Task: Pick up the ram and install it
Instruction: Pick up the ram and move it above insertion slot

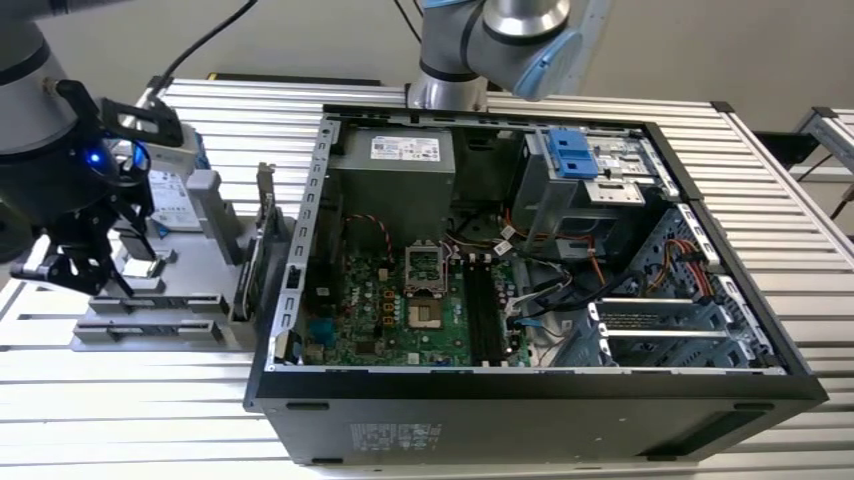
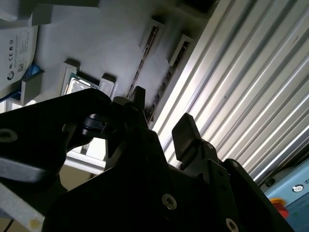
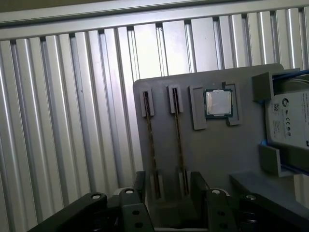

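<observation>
At about 9 o'clock from the open computer case (image 1: 534,250), on the exterior view's left, the gripper (image 1: 83,272) hangs over a grey tray (image 1: 200,305) of parts. Its fingers (image 3: 198,186) are spread apart and hold nothing; the first wrist view shows the near ends of two sticks in their holders between them, and the second mostly table slats.

Straight below and a little ahead of the gripper lies the ram (image 3: 178,140), a thin dark stick standing on edge in its holder, not yet lifted. A second stick (image 3: 148,140) sits just beside it, parallel. From the first wrist view, both appear to run lengthwise away from the fingers, so the open gap sits across their thin edges. The gap looks wide enough to take in both sticks, and I cannot tell which it is centred on. Going by the tray's holders in the exterior view, I judge that the sticks run roughly 9 to 3 o'clock along the tray's near edge, at about 5 o'clock from the gripper.

Further along the tray come the square processor chip (image 3: 218,103) and then the hard drive (image 3: 289,121), both apart from the sticks.

Rightward again, inside the case, the long dark memory slots (image 1: 483,315) run nearly 12 to 6 o'clock. By my judgement that is about a quarter turn off the stick's present lie.
</observation>
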You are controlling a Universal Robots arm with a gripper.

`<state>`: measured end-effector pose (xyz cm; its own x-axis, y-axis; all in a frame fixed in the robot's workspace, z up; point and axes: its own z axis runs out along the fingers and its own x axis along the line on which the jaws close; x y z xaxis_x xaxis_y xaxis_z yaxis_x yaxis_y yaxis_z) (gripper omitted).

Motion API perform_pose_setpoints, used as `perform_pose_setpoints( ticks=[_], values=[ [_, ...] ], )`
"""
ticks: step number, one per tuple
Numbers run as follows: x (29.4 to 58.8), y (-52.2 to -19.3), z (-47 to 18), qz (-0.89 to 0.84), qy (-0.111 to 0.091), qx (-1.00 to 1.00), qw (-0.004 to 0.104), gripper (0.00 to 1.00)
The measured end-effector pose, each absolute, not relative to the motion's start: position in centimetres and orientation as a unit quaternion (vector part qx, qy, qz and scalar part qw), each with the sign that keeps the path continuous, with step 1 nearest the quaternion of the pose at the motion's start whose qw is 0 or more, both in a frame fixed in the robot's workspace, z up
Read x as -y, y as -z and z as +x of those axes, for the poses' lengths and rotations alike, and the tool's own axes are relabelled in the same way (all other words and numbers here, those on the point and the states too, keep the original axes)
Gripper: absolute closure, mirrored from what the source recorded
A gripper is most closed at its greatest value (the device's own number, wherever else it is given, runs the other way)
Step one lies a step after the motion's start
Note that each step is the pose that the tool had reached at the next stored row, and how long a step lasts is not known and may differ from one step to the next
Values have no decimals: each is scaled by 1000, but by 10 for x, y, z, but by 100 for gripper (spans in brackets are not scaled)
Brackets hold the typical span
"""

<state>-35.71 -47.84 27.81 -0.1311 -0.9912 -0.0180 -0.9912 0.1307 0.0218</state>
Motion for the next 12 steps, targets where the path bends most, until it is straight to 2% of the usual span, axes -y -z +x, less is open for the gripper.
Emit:
perform_pose_setpoints(
  ticks=[12],
  values=[
    [475,-268,-359,659,14,752,0,0]
  ],
)
